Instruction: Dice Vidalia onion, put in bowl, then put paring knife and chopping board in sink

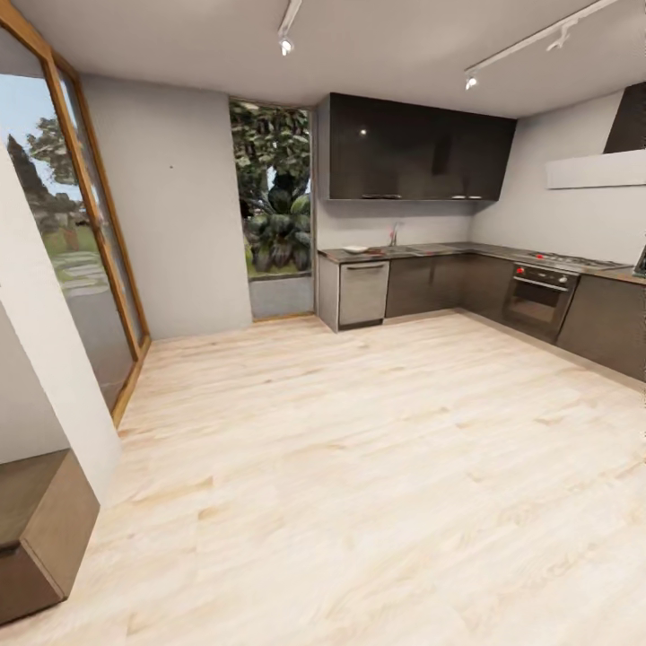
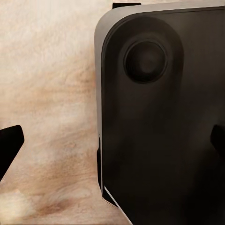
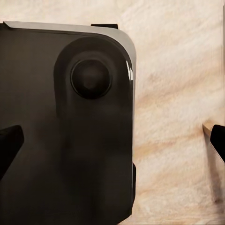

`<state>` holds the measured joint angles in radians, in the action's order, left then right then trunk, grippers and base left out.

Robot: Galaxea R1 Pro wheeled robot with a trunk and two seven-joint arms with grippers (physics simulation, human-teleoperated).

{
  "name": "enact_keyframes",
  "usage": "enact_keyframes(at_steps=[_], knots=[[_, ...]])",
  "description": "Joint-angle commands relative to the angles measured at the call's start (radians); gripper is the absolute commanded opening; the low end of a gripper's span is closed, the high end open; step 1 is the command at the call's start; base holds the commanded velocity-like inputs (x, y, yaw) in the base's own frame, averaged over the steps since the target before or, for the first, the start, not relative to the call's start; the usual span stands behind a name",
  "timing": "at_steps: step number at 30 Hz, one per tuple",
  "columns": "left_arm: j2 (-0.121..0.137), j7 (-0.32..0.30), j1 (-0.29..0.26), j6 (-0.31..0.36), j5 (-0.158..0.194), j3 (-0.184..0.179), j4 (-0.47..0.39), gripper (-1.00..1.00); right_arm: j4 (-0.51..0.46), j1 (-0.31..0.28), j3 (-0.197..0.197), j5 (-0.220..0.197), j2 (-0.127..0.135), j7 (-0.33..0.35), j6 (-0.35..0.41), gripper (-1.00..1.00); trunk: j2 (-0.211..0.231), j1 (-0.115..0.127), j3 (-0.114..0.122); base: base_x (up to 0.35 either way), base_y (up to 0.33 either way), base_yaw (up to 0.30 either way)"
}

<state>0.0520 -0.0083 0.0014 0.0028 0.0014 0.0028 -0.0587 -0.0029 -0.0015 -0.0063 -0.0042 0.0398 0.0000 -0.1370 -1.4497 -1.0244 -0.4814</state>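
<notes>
The robot stands well back in a room with a pale wood floor, and the kitchen lies far across that floor. The countertop runs along the far wall and turns the corner to the right. Glossy black upper cabinets hang above it, and dark lower cabinets sit below. The tap rises from the countertop under the left half of the upper cabinets, marking the sink; the basin itself is too small to make out. A pale flat thing just left of the tap may be the bowl, but it cannot be told. The onion, board and knife are too distant to see. Right of the sink along the countertop are an oven with red knobs and a hob. Left of the countertop's end is a window with foliage.

In the left wrist view, the left gripper has its two dark fingertips at opposite edges, spread wide with nothing between them; behind are the floor and the robot's dark base. The right gripper is likewise spread wide and empty, with fingertips at the edges over its base and the floor. All the task's things are far from both grippers, across the room.
</notes>
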Motion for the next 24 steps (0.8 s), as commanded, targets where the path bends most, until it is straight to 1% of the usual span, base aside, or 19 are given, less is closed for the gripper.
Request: enact_keyframes(at_steps=[1, 7, 24], knots=[[0.000, -0.001, 0.000, 0.000, 0.000, 0.000, -0.001, 1.00, 0.000, -0.001, -0.001, 0.000, 0.000, 0.000, -0.003, 1.00, 0.000, -0.001, -0.001, 0.342, 0.000, -0.119], [0.000, -0.001, 0.000, 0.000, 0.000, 0.000, -0.001, 1.00, 0.000, 0.000, -0.001, 0.000, 0.000, 0.000, -0.003, 1.00, 0.000, -0.001, -0.001, 0.342, 0.000, -0.166], [0.000, -0.001, 0.000, 0.000, 0.000, 0.000, -0.001, 1.00, 0.000, 0.000, -0.001, 0.000, 0.000, 0.000, -0.003, 1.00, 0.000, -0.001, -0.001, 0.342, 0.000, -0.214]])
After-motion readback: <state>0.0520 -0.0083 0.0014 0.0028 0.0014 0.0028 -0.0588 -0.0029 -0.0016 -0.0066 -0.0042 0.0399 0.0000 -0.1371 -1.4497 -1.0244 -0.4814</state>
